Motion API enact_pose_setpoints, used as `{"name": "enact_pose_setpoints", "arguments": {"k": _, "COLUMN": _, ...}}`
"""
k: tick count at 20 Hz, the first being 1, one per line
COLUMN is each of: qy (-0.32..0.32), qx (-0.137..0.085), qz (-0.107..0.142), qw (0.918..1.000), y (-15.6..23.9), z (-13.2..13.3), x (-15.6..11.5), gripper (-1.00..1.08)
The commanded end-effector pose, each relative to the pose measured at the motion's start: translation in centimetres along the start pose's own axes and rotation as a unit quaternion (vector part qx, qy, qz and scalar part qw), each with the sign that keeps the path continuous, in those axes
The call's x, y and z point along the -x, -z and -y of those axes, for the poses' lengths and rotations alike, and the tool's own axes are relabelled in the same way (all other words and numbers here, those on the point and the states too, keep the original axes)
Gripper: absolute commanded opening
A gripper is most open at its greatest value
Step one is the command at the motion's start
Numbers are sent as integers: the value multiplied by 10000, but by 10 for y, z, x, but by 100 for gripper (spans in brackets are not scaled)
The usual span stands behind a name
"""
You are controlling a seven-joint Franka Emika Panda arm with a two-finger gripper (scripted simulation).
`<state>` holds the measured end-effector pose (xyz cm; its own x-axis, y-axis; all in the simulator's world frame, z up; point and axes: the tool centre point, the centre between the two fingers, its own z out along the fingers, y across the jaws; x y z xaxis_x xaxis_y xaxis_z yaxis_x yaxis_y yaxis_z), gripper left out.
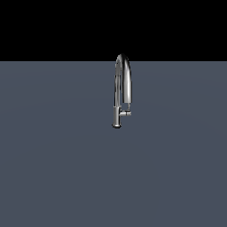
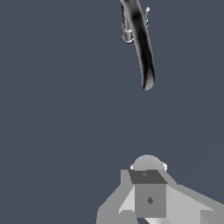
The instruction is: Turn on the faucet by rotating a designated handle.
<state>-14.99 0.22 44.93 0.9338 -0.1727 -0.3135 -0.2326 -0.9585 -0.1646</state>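
- The faucet [image 1: 122, 91] stands upright on the flat grey bench [image 1: 53, 168], its tall chrome spout arching over and coming back down beside its own base column.
- The handle [image 1: 127, 113] is a short chrome stub sticking out sideways from the base column, toward the exterior view's right, just under the spout's tip.
- In the exterior view no arm or pincer shows.
- In the wrist view the pincer [image 2: 148, 192] shows as pale grey blocks with a darker block in the middle; whether its fingers are spread or pressed together I cannot tell.
- The faucet [image 2: 141, 43] lies well apart from the pincer, out ahead of it, with bare bench [image 2: 57, 109] between them.
- The pincer touches nothing.
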Motion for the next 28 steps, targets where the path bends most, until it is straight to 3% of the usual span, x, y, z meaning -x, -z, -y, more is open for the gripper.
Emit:
{"name": "enact_pose_setpoints", "arguments": {"k": 1, "qy": -153, "qx": -162, "qz": 169, "qw": 9996, "y": -1, "z": 1, "x": -15, "gripper": -100}}
{"name": "enact_pose_setpoints", "arguments": {"k": 8, "qy": -577, "qx": -619, "qz": 649, "qw": 9943, "y": -5, "z": 2, "x": -59, "gripper": -100}}
{"name": "enact_pose_setpoints", "arguments": {"k": 15, "qy": -1005, "qx": -1087, "qz": 1137, "qw": 9824, "y": -14, "z": 0, "x": -102, "gripper": -100}}
{"name": "enact_pose_setpoints", "arguments": {"k": 22, "qy": -1434, "qx": -1564, "qz": 1633, "qw": 9635, "y": -28, "z": -6, "x": -145, "gripper": -100}}
{"name": "enact_pose_setpoints", "arguments": {"k": 28, "qy": -1806, "qx": -1979, "qz": 2064, "qw": 9411, "y": -44, "z": -12, "x": -181, "gripper": -100}}
